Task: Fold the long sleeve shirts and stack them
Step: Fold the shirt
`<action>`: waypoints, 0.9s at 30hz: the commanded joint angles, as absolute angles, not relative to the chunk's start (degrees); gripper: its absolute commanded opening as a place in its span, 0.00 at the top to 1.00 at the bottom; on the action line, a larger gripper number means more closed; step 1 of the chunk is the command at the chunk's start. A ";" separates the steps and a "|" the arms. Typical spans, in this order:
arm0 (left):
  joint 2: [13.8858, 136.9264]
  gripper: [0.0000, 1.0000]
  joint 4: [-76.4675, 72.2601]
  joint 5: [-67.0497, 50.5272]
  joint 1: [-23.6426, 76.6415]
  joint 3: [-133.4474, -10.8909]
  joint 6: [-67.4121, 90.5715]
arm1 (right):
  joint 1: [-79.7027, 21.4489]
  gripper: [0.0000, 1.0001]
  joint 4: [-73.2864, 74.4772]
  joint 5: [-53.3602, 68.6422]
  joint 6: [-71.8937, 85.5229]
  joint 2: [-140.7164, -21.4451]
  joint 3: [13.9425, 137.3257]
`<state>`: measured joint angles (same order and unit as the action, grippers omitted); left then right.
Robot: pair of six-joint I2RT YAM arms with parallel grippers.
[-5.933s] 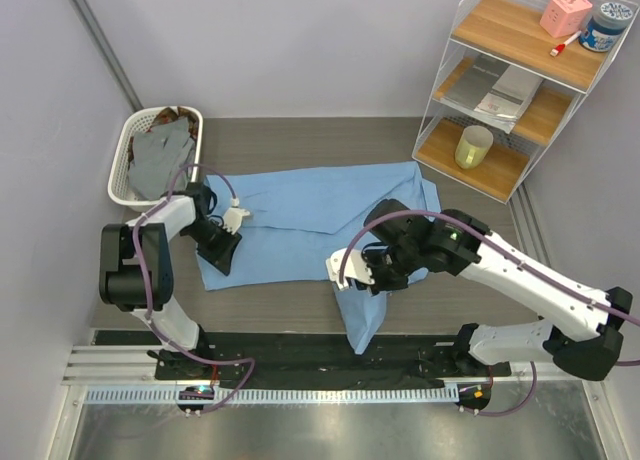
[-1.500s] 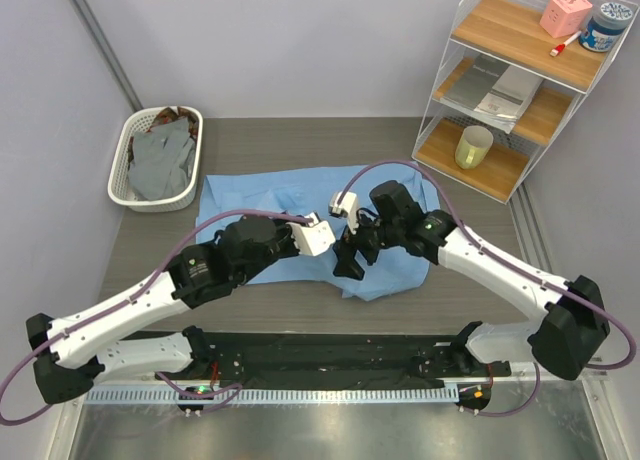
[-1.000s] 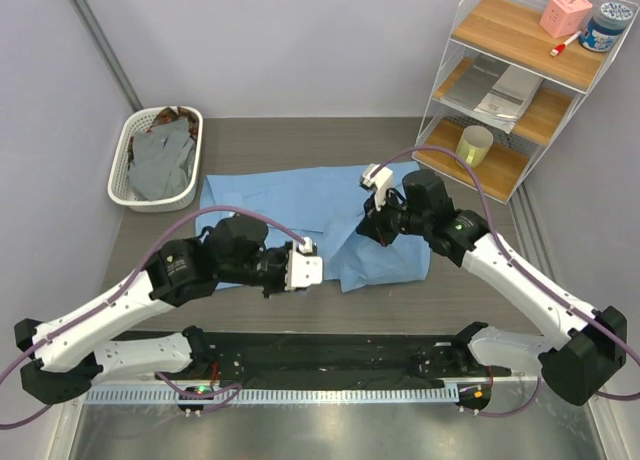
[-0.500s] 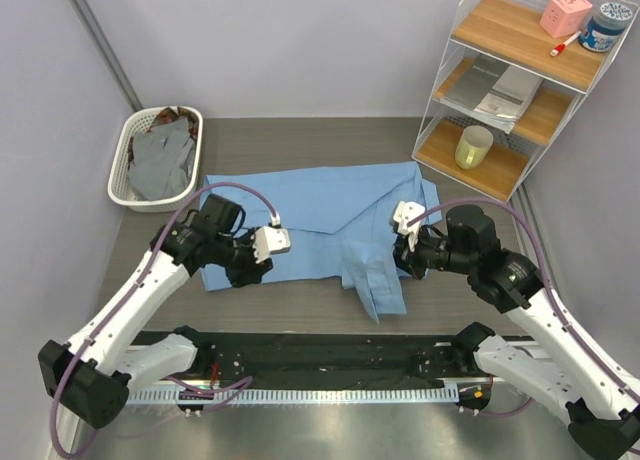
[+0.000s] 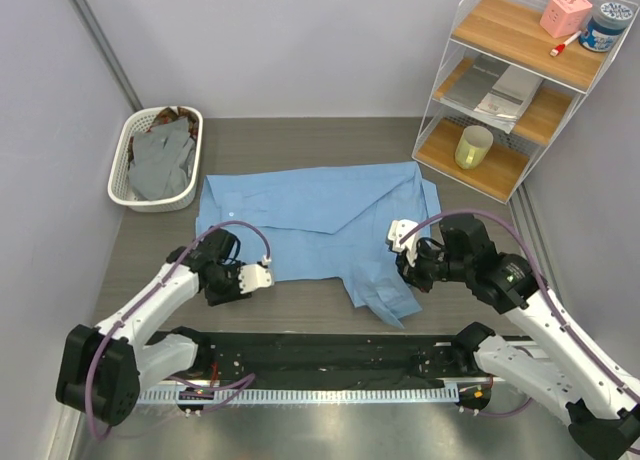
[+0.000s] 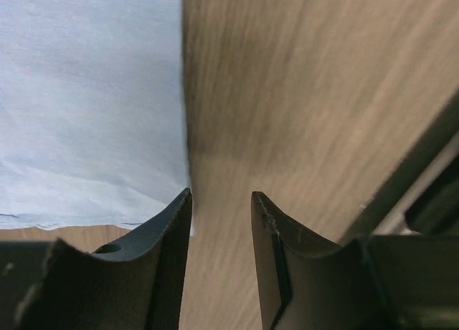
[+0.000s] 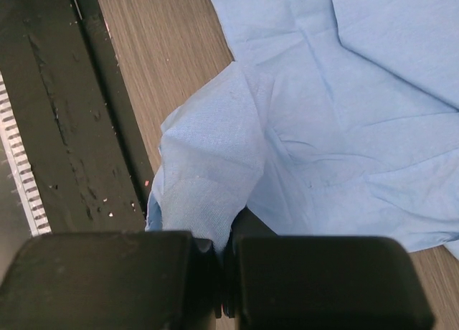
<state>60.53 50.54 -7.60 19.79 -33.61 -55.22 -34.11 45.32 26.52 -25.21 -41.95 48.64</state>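
Note:
A light blue collared shirt lies spread across the table's middle, one end bunched at the near right. My right gripper is shut on a raised fold of that blue cloth; in the right wrist view the right gripper has its jaws pressed together on the fold. My left gripper hovers just off the shirt's near left edge. In the left wrist view the left gripper is open over bare wood, with the blue shirt to its left. Grey and brown shirts lie in a basket.
The white basket stands at the far left by the wall. A wire shelf rack with a yellow cup, a book and small containers fills the far right. A black rail runs along the near table edge.
My left gripper has drawn back off the shirt's near left edge onto bare table, open. My right gripper, still shut on the cloth, has shifted slightly to the right, and the bunched end moved with it.

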 commanded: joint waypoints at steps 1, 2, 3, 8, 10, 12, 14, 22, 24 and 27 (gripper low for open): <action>62.22 0.60 39.04 -2.64 19.51 -31.29 -59.59 | -34.28 0.99 46.84 26.45 -27.33 -42.19 51.68; 62.66 0.60 37.54 -2.38 19.51 -31.03 -60.55 | -34.19 0.99 47.02 26.19 -27.33 -42.01 51.77; 63.71 0.60 37.18 -2.72 19.42 -30.85 -61.08 | -34.28 0.99 47.37 25.84 -27.33 -42.10 52.03; 66.70 0.79 36.29 -3.34 19.51 -30.76 -61.35 | -34.28 0.99 49.22 26.37 -27.51 -42.10 53.00; 66.89 0.90 38.49 -4.82 19.51 -31.46 -61.52 | -34.28 0.99 50.62 27.24 -27.33 -41.58 53.52; 66.10 1.00 44.34 -7.11 19.51 -32.60 -62.14 | -34.19 0.99 51.50 28.47 -28.21 -40.70 54.31; 62.86 1.00 49.80 -11.48 19.51 -34.62 -63.71 | -34.28 0.99 52.29 29.96 -28.39 -40.34 55.19; 56.16 1.00 63.28 -15.03 18.03 -41.48 -66.27 | -34.28 0.99 54.76 25.15 -31.37 -44.29 62.57; 60.00 1.00 63.02 -15.73 16.10 -45.25 -65.57 | -34.10 0.99 53.18 21.99 -33.30 -48.22 65.56; 66.94 1.00 62.40 -16.78 12.41 -51.40 -65.30 | -33.93 0.99 52.74 20.92 -36.80 -53.69 70.04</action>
